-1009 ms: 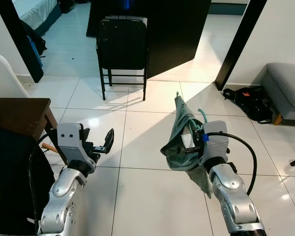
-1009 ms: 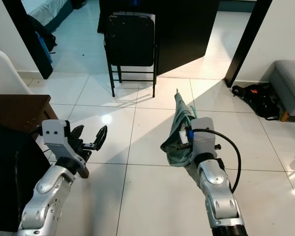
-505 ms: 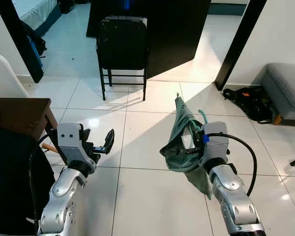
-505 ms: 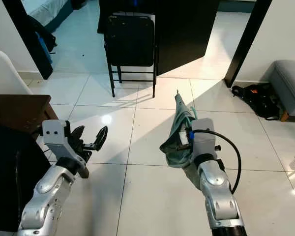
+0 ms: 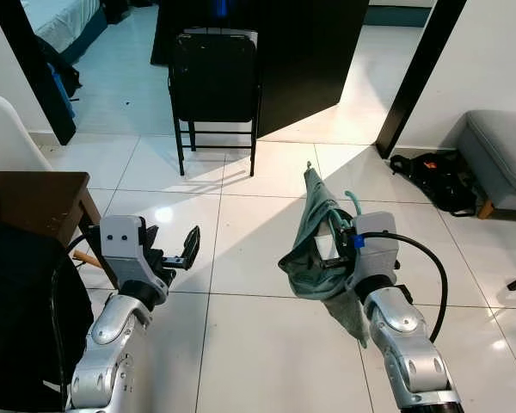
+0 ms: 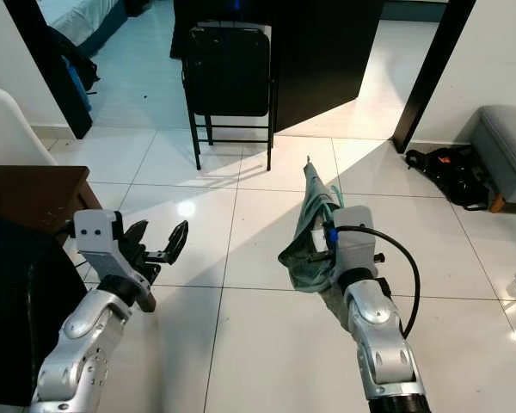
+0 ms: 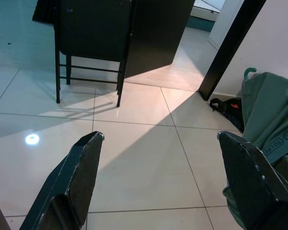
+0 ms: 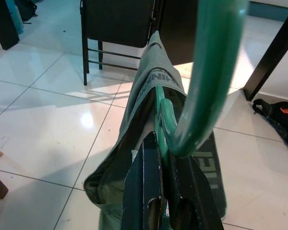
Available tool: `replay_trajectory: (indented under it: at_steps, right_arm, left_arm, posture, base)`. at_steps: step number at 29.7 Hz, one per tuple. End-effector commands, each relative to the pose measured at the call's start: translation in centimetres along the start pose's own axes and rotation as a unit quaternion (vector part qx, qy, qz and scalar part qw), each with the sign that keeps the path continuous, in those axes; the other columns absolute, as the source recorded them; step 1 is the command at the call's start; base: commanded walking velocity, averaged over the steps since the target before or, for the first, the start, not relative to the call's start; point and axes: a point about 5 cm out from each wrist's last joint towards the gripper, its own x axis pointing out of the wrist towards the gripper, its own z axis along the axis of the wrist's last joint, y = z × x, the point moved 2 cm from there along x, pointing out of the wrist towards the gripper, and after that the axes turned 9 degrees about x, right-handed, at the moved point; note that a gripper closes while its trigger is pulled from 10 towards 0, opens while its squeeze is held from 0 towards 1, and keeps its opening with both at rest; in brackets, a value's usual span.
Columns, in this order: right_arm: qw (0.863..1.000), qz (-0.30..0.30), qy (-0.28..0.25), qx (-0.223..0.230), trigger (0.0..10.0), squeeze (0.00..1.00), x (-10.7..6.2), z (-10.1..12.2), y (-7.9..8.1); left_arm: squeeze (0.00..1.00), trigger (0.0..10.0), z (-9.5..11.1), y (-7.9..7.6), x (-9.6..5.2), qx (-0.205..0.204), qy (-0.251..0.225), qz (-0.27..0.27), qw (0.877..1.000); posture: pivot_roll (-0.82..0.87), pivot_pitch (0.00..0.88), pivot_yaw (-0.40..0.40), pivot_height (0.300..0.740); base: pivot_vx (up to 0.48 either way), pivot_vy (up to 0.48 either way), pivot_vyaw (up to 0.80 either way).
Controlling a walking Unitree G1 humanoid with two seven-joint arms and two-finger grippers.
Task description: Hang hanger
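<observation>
Hanger [image 8: 209, 91] stays clamped in right gripper [image 5: 337, 261], barely shifted; left gripper [image 5: 179, 251] remains spread

Glossy white tiled floor [image 5: 241, 344] with a bright wedge of light falling through a dark-framed doorway [image 5: 417, 77]. Black folding chair [image 5: 213, 82] standing ahead beside a black open door [image 5: 305, 52], a dark brown wooden table [image 5: 34, 202] and white moulded chair [image 5: 4, 133] at left. At right, a grey upholstered seat [image 5: 503, 155] against a white wall, a black bag [image 5: 439, 176] lying near it on the tiles.
</observation>
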Motion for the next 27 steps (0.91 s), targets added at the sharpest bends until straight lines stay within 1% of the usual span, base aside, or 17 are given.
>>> replay_trajectory:
  at_steps: [1, 5, 18, 27]
  right_arm:
    - [1.000, 0.000, -0.002, 0.009, 10.0, 0.00, -0.17, -0.10, 0.03]
    - [1.000, 0.000, -0.002, 0.009, 10.0, 0.00, -0.20, -0.15, 0.06]
    - [1.000, 0.000, -0.003, 0.010, 10.0, 0.00, -0.19, -0.16, 0.04]
    - [1.000, 0.000, -0.004, 0.010, 10.0, 0.00, -0.23, -0.11, 0.02]
  left_arm:
    - [0.00, 10.0, -0.78, 0.26, -0.25, 0.003, 0.020, -0.001, 1.000]
    - [0.00, 10.0, -0.84, 0.26, -0.24, 0.003, 0.022, -0.002, 1.000]
    - [0.00, 10.0, -0.89, 0.20, -0.20, 0.002, 0.021, -0.004, 1.000]
    - [0.00, 10.0, -0.85, 0.09, -0.18, 0.001, 0.021, -0.005, 1.000]
  posture:
    - [0.04, 0.114, -0.007, 0.740]
    - [0.05, 0.114, 0.004, 0.740]
    - [0.05, 0.101, -0.004, 0.740]
    - [0.05, 0.108, -0.002, 0.740]
  base:
    - [0.000, 0.000, 0.00]
    - [0.000, 0.000, 0.00]
    - [0.000, 0.000, 0.00]
    - [0.000, 0.000, 0.00]
